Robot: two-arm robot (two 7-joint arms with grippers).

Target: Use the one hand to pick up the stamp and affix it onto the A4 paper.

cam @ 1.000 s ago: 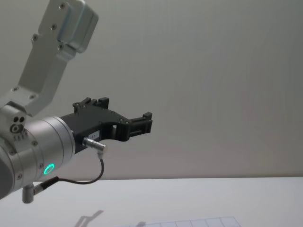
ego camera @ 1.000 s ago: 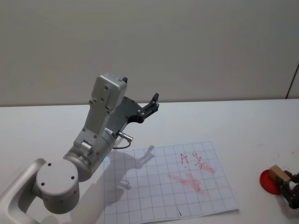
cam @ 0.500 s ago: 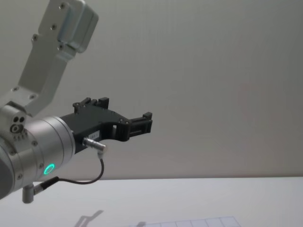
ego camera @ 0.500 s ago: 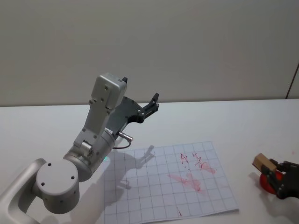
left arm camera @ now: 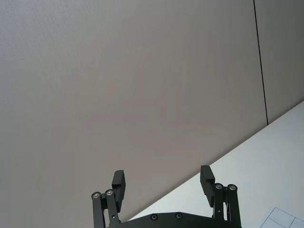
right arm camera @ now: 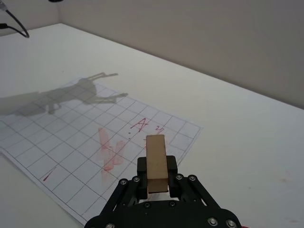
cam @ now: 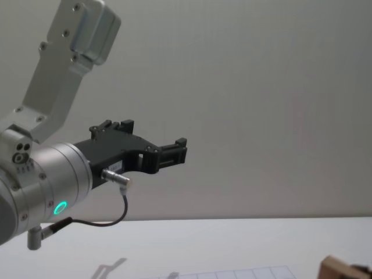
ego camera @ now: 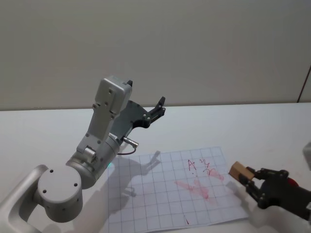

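The stamp (ego camera: 240, 171), a light-brown wooden block, is clamped between the fingers of my right gripper (ego camera: 249, 180), which hangs just above the right edge of the A4 paper (ego camera: 160, 194). In the right wrist view the stamp (right arm camera: 156, 160) stands upright in the right gripper (right arm camera: 156, 179), with the gridded A4 paper (right arm camera: 80, 137) below and ahead of it. One corner of the stamp (cam: 339, 269) shows at the bottom of the chest view. My left gripper (ego camera: 158, 108) is raised over the table's far side, open and empty.
The paper carries red handwriting and smeared red marks (ego camera: 199, 180) on its right half. A red ink pad (ego camera: 292, 182) peeks out behind the right gripper. The big silver left arm (ego camera: 92, 150) stands over the paper's left side and casts a shadow on it.
My right gripper has carried the stamp leftward, away from the red ink pad and up to the paper's right edge. The left arm has not moved.
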